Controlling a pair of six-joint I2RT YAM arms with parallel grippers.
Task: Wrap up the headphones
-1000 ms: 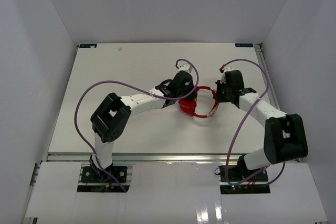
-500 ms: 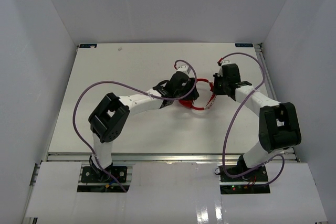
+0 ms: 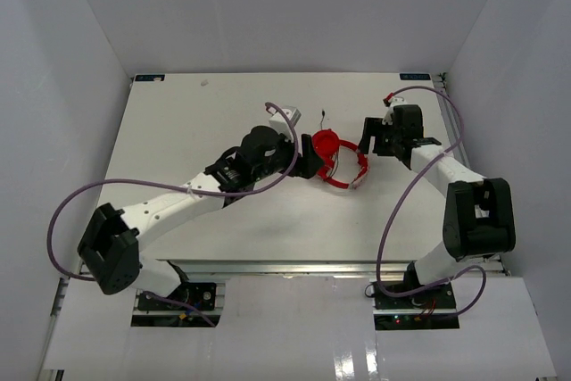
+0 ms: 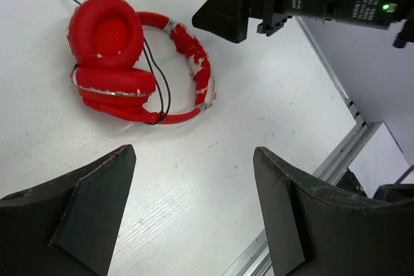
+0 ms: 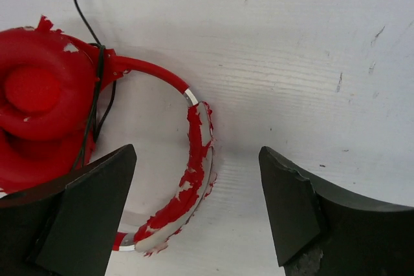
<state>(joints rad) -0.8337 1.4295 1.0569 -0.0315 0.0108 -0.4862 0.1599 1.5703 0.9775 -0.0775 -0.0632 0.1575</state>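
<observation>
**Red headphones lie on the white table between two open grippers.**

The table (image 3: pixel 178 131) is white, flat and a bit scratched. The left gripper (image 4: pixel 194 218) and the right gripper (image 5: pixel 194 214) each have their two dark fingers wide apart, and neither holds anything. The headphones (image 3: pixel 337 158) lie between them, near the middle of the table and a little to the right, touching neither. They look light. The headband (image 5: pixel 194 153) is a thin, hard curve with its red skin peeling to white, so it seems the best place to take hold. The two round cups (image 4: pixel 107 33) look soft and puffy and sit close together. The cord (image 4: pixel 157 79) is thin, dark and floppy. Part of it crosses the cups, and it would probably slip and tangle easily.
</observation>
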